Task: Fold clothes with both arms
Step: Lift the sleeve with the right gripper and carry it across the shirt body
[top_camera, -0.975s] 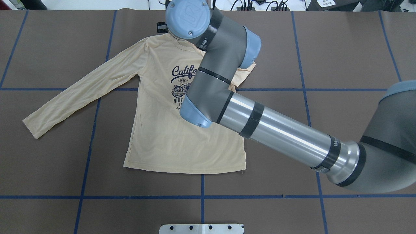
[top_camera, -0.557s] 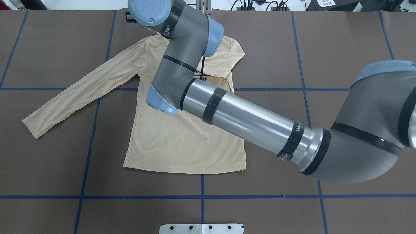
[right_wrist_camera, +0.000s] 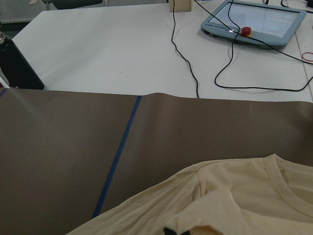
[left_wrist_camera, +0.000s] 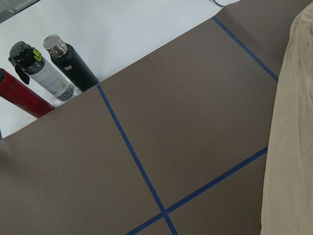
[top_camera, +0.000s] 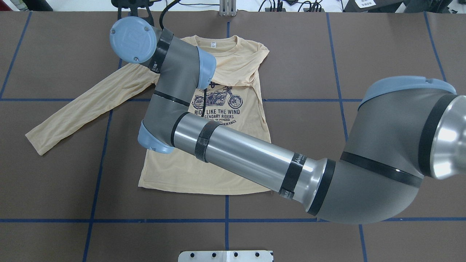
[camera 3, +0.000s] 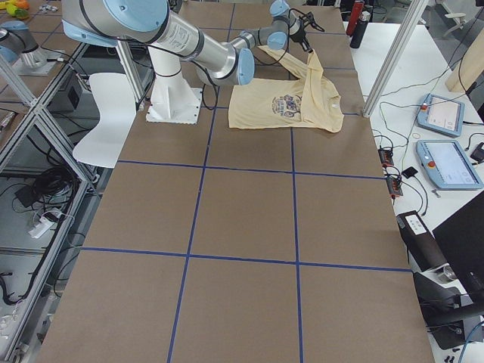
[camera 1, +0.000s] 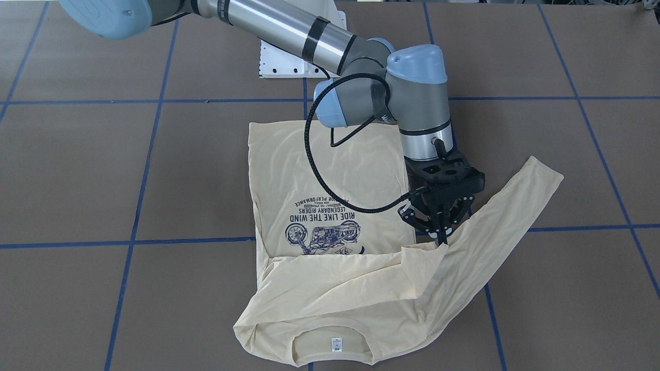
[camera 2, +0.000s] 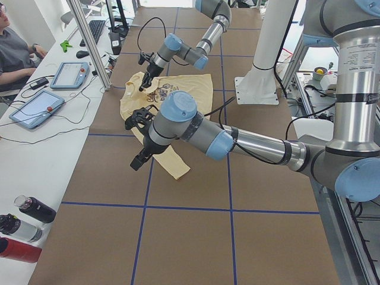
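The pale yellow shirt (camera 1: 330,170) lies print-up on the brown table, collar and white label toward the far edge (top_camera: 213,44). Its left sleeve (camera 1: 350,273) is folded across the chest, over the top of the navy print (top_camera: 216,103). My right gripper (camera 1: 442,238) hangs over the shirt's right shoulder, shut on that sleeve's cuff well above the cloth. The right sleeve (top_camera: 83,105) lies stretched out flat. The left gripper (camera 2: 138,161) shows only in the exterior left view, hovering near that sleeve's end; whether it is open or shut I cannot tell. The left wrist view catches the cloth's edge (left_wrist_camera: 293,147).
The right arm's forearm (top_camera: 240,156) spans the shirt's lower body. The white base plate (top_camera: 225,255) sits at the near edge. Bottles (left_wrist_camera: 63,63) stand off the table's left end. Tablets (right_wrist_camera: 254,19) and cables lie on the white bench, where a person (camera 2: 12,53) sits.
The right arm has swung left across the shirt, carrying the left sleeve from the shirt's left side over the chest to the right shoulder. The motorcycle print is now uncovered by the arm.
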Robot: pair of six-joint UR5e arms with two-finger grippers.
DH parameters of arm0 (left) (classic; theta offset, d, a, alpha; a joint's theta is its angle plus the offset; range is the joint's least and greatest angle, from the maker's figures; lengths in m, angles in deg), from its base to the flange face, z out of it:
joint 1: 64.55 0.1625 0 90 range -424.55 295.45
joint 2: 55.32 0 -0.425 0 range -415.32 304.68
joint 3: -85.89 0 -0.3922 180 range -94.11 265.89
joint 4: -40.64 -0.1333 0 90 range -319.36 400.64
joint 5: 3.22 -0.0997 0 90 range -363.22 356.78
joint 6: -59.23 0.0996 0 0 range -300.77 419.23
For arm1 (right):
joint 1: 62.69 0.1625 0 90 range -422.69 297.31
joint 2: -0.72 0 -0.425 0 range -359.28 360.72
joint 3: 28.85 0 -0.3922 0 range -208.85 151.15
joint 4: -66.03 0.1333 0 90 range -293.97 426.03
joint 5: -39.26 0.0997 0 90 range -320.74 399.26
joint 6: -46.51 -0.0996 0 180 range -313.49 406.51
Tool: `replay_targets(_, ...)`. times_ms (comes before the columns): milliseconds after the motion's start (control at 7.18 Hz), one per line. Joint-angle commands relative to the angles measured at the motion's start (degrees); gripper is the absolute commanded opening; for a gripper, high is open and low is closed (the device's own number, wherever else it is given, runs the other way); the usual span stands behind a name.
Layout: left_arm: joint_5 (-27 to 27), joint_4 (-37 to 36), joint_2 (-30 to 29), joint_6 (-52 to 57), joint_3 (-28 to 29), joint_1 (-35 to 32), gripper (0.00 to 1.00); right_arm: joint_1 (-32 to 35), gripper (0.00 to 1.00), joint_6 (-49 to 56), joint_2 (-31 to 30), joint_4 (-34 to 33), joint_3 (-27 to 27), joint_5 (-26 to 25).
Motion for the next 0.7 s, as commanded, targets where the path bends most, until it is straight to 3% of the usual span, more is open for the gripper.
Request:
replay_targets(0, 0.0, -0.01, 0.0, 0.03, 0.02, 0.0, 1.0, -0.68, 0.65, -0.08, 0.31, 0.18, -1.26, -1.47)
replay_targets(139, 0.0, -0.01, 0.0, 0.04, 0.02, 0.0, 1.0, -0.68, 0.85, -0.52, 0.49, 0.18, -2.3, -2.43)
replay_targets(278, 0.0, -0.01, 0.0, 0.04, 0.02, 0.0, 1.0, -0.68, 0.94, -2.44, 1.01, 0.18, -2.92, -2.87)
replay_targets(557, 0.0, -0.01, 0.0, -0.05, -0.07, 0.0, 1.0, -0.59, 0.99, -3.86, 1.81, 0.09, -3.54, -3.05)
